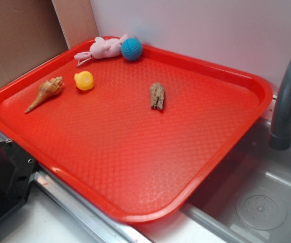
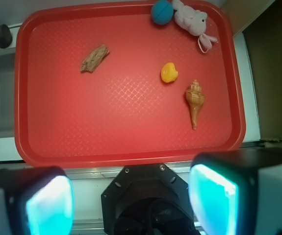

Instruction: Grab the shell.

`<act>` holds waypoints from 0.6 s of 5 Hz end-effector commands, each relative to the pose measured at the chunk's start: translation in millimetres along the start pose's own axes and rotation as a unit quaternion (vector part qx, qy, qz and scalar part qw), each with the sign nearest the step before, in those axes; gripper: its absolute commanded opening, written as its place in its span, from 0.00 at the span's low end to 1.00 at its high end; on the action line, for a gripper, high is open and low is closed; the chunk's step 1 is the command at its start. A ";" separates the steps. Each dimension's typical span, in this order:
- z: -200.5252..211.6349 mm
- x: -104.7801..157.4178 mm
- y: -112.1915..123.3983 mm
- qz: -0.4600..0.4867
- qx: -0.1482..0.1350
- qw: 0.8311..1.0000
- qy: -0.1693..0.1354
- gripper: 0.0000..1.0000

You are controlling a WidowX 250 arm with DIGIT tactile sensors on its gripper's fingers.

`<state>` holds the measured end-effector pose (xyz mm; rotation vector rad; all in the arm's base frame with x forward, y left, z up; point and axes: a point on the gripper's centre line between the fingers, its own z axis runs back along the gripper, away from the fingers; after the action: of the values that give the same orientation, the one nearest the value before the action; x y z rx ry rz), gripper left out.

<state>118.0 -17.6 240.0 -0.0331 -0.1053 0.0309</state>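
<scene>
Nearest the wrist camera, the gripper is seen as two blurred fingers with glowing teal pads, spread wide apart with nothing between them; the black robot base is visible in the gap. In the exterior view the gripper is not shown at all; only a dark block of the robot is caught at the 8 o'clock edge.

The red tray, of hard plastic with a fine diamond-grid texture and a raised rounded rim, is shown whole from above by the wrist camera. The shell lies flat on it toward 3 o'clock, its knobby wide end pointing away from the gripper and its thin tip toward it, well apart from the fingers. In the exterior view the shell is placed near the tray's 9 o'clock rim.

A smooth yellow duck sits just beside the shell's wide end. A rough, bark-like wood chunk lies toward 11 o'clock. A knitted blue ball and a fuzzy pink plush toy are touching at the far rim.

Both views show the grey faucet and the sink beside the tray.
</scene>
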 end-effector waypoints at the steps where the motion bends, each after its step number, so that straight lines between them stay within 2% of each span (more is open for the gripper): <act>1: 0.0 0.0 0.0 0.000 0.000 1.000 0.000 1.00; 2: -49.3 7.8 51.4 0.051 0.018 0.998 0.016 1.00; 3: -91.3 18.4 87.8 0.035 0.010 0.999 0.015 1.00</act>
<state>141.2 66.9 139.6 -0.0318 -0.0478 0.0936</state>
